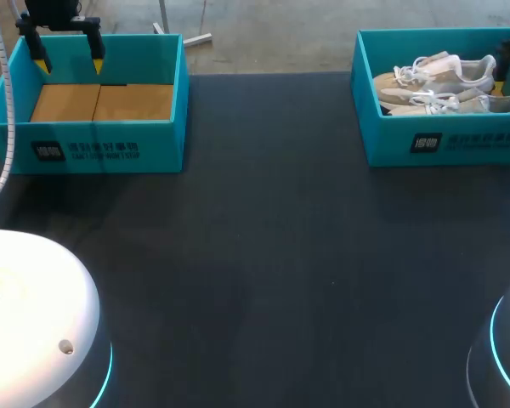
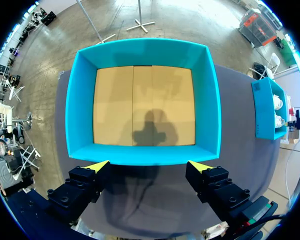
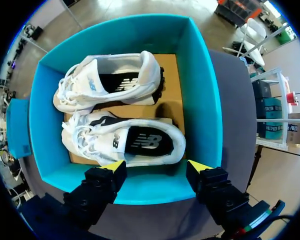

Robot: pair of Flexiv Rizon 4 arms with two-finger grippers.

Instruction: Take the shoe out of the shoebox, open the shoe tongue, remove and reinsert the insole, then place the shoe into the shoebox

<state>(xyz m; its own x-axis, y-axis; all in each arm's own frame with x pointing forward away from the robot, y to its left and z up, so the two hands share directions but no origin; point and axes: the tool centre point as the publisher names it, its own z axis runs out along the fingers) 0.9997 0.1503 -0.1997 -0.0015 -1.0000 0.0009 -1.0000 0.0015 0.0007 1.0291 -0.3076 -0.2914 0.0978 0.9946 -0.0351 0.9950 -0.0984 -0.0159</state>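
Two white shoes lie side by side in the teal shoebox (image 1: 442, 140) at the back right. One shoe (image 3: 125, 140) is nearest my right gripper, and the second shoe (image 3: 110, 82) lies beyond it. My right gripper (image 3: 156, 166) hovers over the inside of the box. Its fingers stand wide over the nearer shoe's back half without touching it. In the head view this gripper (image 1: 501, 81) shows only at the right edge, beside the shoes (image 1: 446, 85). My left gripper (image 1: 68, 61) hangs open above a second teal box (image 1: 102, 149) at the back left.
The left box (image 2: 140, 155) holds only a brown cardboard floor (image 2: 142, 105). The dark tabletop (image 1: 263, 255) stretches between the two boxes and toward the front. The arms' rounded bases sit at the front corners.
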